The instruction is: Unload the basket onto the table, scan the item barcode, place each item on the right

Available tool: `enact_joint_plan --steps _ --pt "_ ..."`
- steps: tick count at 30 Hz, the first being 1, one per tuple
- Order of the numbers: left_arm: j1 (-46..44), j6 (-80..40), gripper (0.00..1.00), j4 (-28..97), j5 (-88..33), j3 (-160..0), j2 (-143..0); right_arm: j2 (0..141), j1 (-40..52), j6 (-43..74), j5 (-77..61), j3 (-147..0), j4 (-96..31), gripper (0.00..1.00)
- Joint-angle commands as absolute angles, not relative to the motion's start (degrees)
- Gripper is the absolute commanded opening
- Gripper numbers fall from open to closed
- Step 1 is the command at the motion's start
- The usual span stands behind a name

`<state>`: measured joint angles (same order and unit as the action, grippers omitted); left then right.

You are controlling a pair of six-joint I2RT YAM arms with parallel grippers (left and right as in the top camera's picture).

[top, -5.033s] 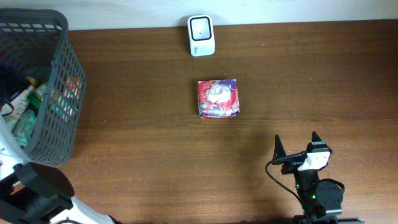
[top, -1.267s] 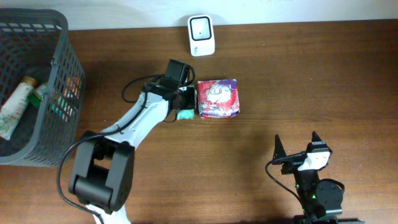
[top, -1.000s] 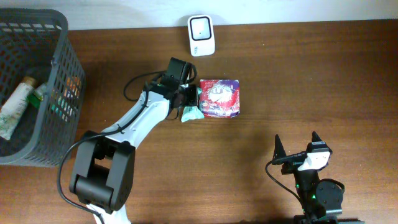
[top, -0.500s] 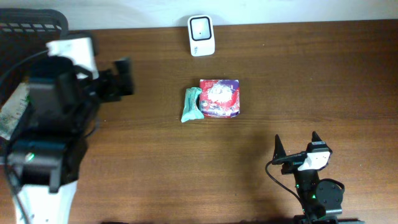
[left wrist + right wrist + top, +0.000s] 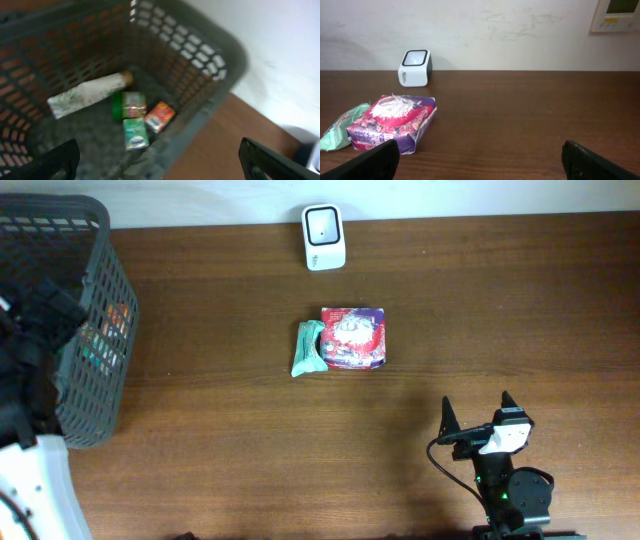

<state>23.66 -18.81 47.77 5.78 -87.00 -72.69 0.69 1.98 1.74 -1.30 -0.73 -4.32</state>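
Note:
The white barcode scanner (image 5: 324, 237) stands at the table's far edge and also shows in the right wrist view as the scanner (image 5: 415, 67). Two items lie side by side mid-table: a red-and-purple packet (image 5: 352, 339) and a green packet (image 5: 307, 348) touching its left side. My left gripper (image 5: 160, 170) hangs open and empty above the dark basket (image 5: 220, 65). The basket holds a white tube (image 5: 87, 93), a green can (image 5: 129, 105), a red packet (image 5: 160, 114) and a small green packet (image 5: 135, 133). My right gripper (image 5: 480, 165) rests open near the front edge, facing both items.
The grey mesh basket (image 5: 95, 330) fills the table's left end, with my left arm (image 5: 30, 380) over it. The right arm's base (image 5: 510, 490) sits at the front right. A wall runs behind the scanner.
My left gripper has let go of the green packet beside the red-and-purple packet, opened, and swung back left above the basket. The right arm has not moved.

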Motion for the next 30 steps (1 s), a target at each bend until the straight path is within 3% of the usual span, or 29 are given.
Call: enact_joint_plan --steps 1,14,16,19,22,25,28,30 --pt "25.87 -20.32 0.99 49.04 4.84 -87.26 -77.56 0.36 2.17 2.35 -0.80 -0.32 -4.54 0.98" --pt "32.08 -22.65 0.98 46.57 4.82 -87.26 -93.95 0.36 2.17 2.35 -0.80 -0.32 -4.54 0.99" --pt "32.05 -18.85 0.89 43.13 4.99 -87.26 -95.15 0.36 2.17 2.35 -0.80 -0.32 -4.54 0.99" --pt "32.05 -13.13 0.92 38.87 4.95 -87.29 -95.66 0.36 2.17 2.35 -0.80 -0.32 -4.54 0.98" --pt "32.05 -13.15 0.80 38.17 4.93 -87.33 -95.59 0.36 2.17 2.35 -0.80 -0.32 -4.54 0.99" --pt "32.05 -13.15 0.75 38.13 2.79 -87.33 -94.06 0.36 2.17 2.35 -0.80 -0.32 -4.54 0.98" --pt "32.05 -13.21 0.44 36.27 -2.24 -87.50 -89.01 0.36 2.20 2.35 -0.80 -0.32 -4.54 0.99" --pt "32.05 -13.19 0.32 35.24 -1.50 -87.50 -85.91 0.36 2.17 2.35 -0.80 -0.32 -4.54 0.99"
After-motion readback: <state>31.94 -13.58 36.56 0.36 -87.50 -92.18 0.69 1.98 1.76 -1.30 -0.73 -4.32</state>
